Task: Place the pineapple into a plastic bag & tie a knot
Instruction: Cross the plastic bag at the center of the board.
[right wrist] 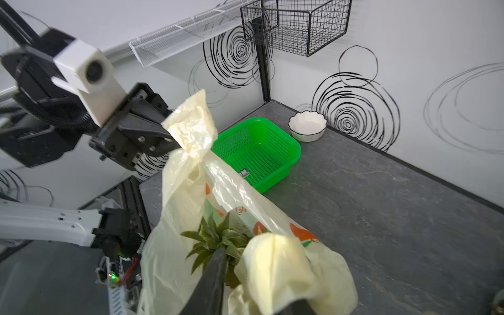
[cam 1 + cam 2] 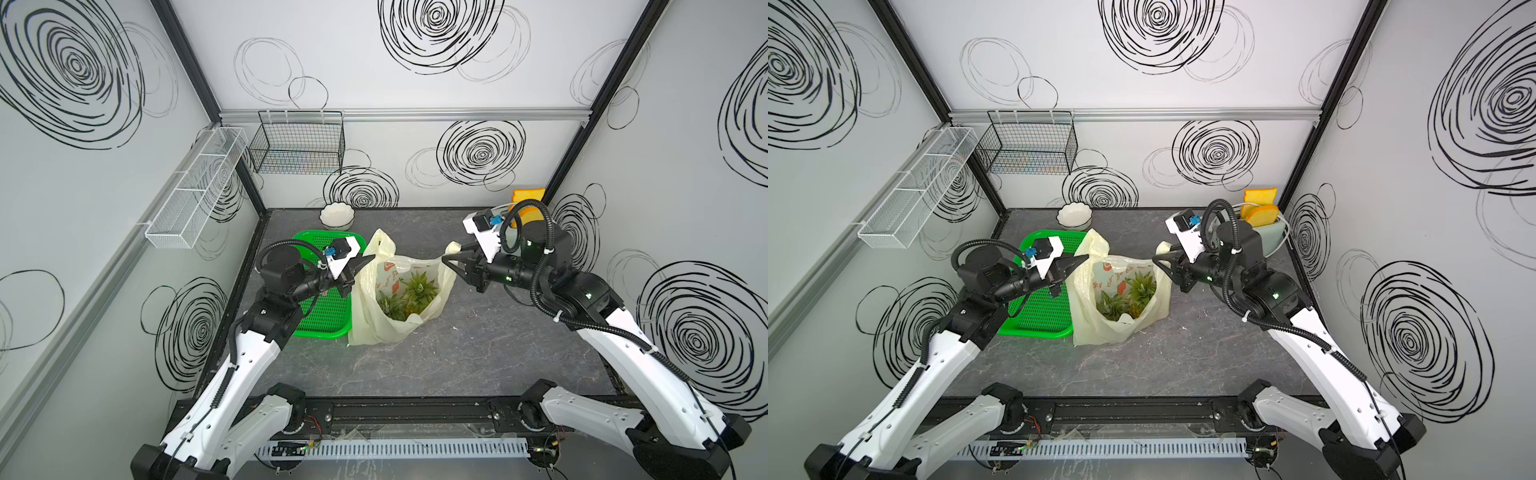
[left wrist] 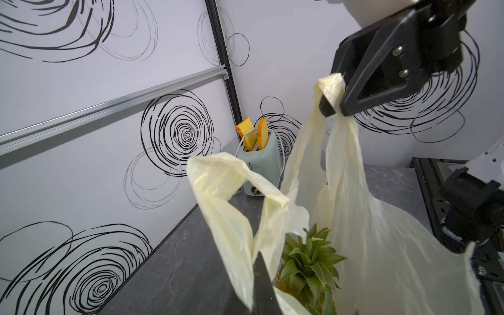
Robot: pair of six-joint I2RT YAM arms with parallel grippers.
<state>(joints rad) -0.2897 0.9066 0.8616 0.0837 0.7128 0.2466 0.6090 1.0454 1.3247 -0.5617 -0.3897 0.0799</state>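
Between my two grippers stands the plastic bag [image 2: 365, 324], its mouth open below them. The pineapple [image 2: 417, 286] is already inside, green leaves poking up. My left gripper [image 1: 174, 137] is clamped tight on one handle loop [image 1: 191, 128], which bunches up just past its tips. My right gripper [image 3: 335, 107] has its jaws standing apart with the other handle loop [image 3: 330, 84] hanging between them. Whether they press on the film at all I cannot tell.

This film is thin, soft and slick. I judge it will slide out of a slack pinch, stretch into a cord under pull, and tear if dragged across the spiky leaves. The fruit is the heavy part and should anchor the bag on the table [image 2: 478, 353] while I work above it. Best hold: the gathered strip of each handle, low near the bag's mouth, leaving ends long enough to cross. No knot is made yet.
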